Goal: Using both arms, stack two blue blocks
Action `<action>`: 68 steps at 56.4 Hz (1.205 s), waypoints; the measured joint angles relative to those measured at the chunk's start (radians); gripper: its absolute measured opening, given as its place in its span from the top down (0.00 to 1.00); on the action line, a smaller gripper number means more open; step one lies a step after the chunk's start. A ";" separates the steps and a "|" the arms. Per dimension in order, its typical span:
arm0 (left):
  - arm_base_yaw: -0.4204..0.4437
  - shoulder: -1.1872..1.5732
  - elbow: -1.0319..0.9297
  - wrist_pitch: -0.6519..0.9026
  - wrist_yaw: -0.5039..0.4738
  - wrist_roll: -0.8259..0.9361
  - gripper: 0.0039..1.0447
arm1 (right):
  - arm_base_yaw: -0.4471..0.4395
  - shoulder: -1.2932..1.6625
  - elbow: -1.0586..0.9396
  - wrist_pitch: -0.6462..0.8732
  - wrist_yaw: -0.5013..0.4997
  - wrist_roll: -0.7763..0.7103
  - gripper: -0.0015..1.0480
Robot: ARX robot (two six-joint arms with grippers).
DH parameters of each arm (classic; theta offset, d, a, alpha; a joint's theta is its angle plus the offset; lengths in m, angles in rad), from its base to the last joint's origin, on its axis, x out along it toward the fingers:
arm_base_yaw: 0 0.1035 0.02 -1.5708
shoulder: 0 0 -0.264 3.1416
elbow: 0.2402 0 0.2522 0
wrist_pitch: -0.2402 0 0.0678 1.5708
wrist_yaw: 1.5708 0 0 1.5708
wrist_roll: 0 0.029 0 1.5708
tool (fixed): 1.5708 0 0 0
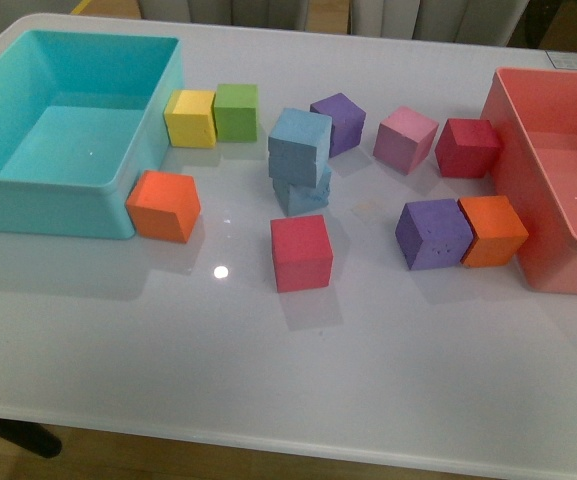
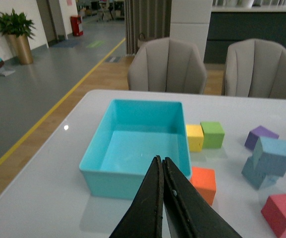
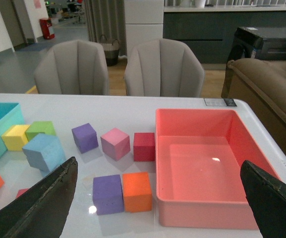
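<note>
Two light blue blocks stand stacked mid-table: the upper one (image 1: 300,145) sits on the lower one (image 1: 303,192), turned a little askew. The stack also shows in the left wrist view (image 2: 271,154) and its upper block in the right wrist view (image 3: 44,151). Neither arm shows in the front view. My left gripper (image 2: 162,166) is shut and empty, raised above the table near the turquoise bin. My right gripper (image 3: 160,186) is wide open and empty, raised well back on the near side of the purple and orange cubes beside the pink bin.
A turquoise bin (image 1: 28,185) stands at the left and a pink bin (image 1: 558,255) at the right. Yellow (image 1: 190,118), green (image 1: 236,111), orange (image 1: 164,206), red (image 1: 301,252), purple (image 1: 434,233), pink (image 1: 405,139) and other cubes lie around the stack.
</note>
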 joint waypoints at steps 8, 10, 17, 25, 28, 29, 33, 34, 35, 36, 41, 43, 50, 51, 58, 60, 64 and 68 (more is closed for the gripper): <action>0.000 -0.021 0.000 -0.006 0.000 0.000 0.99 | 0.000 0.000 0.000 0.000 0.000 0.000 0.09; 0.000 -0.021 0.000 -0.006 0.000 0.000 0.99 | 0.000 0.000 0.000 0.000 0.000 0.000 0.09; 0.000 -0.022 0.000 -0.007 0.000 0.000 0.99 | 0.000 0.000 0.000 0.000 0.000 0.000 0.09; 0.000 -0.022 0.000 -0.007 0.000 0.000 0.99 | 0.000 0.000 0.000 0.000 0.000 0.000 0.09; 0.000 -0.022 0.000 -0.007 0.000 0.000 0.91 | 0.000 0.000 0.000 0.000 0.000 0.000 0.09; 0.000 -0.022 0.000 -0.007 0.000 0.000 0.85 | 0.000 0.000 0.000 0.000 0.000 0.000 0.09; 0.000 -0.022 0.000 -0.007 0.000 0.000 0.73 | 0.000 0.000 0.000 0.000 0.000 0.000 0.09; 0.000 -0.022 0.000 -0.007 0.000 0.000 0.70 | 0.000 0.000 0.000 0.000 0.000 0.000 0.09; 0.000 -0.022 0.000 -0.007 0.000 0.000 0.67 | 0.000 0.000 0.000 0.000 0.000 0.000 0.09; 0.000 -0.022 0.000 -0.007 0.000 0.000 0.65 | 0.000 0.000 0.000 0.000 0.000 0.000 0.09; 0.000 -0.022 0.000 -0.007 0.000 0.000 0.50 | 0.000 0.000 0.000 0.000 0.000 0.000 0.09; 0.000 -0.022 0.000 -0.007 0.000 0.000 0.43 | 0.000 0.000 0.000 0.000 0.000 0.000 0.09; 0.000 -0.022 0.000 -0.007 0.000 0.000 0.22 | 0.000 0.000 0.000 0.000 0.000 0.000 0.09; 0.000 -0.022 0.000 -0.007 0.000 0.000 0.19 | 0.000 0.000 0.000 0.000 0.000 0.000 0.09; 0.000 -0.022 0.000 -0.007 0.000 0.000 0.09 | 0.000 0.000 0.000 0.000 0.000 0.000 0.09; 0.000 -0.022 0.000 -0.007 0.000 0.000 0.08 | 0.000 0.000 0.000 0.000 0.000 0.000 0.09; 0.000 -0.022 0.000 -0.007 0.000 0.000 0.08 | 0.000 0.000 0.000 0.000 0.000 0.000 0.09; 0.000 -0.022 0.000 -0.007 0.000 0.000 0.08 | 0.000 0.000 0.000 0.000 0.000 0.000 0.09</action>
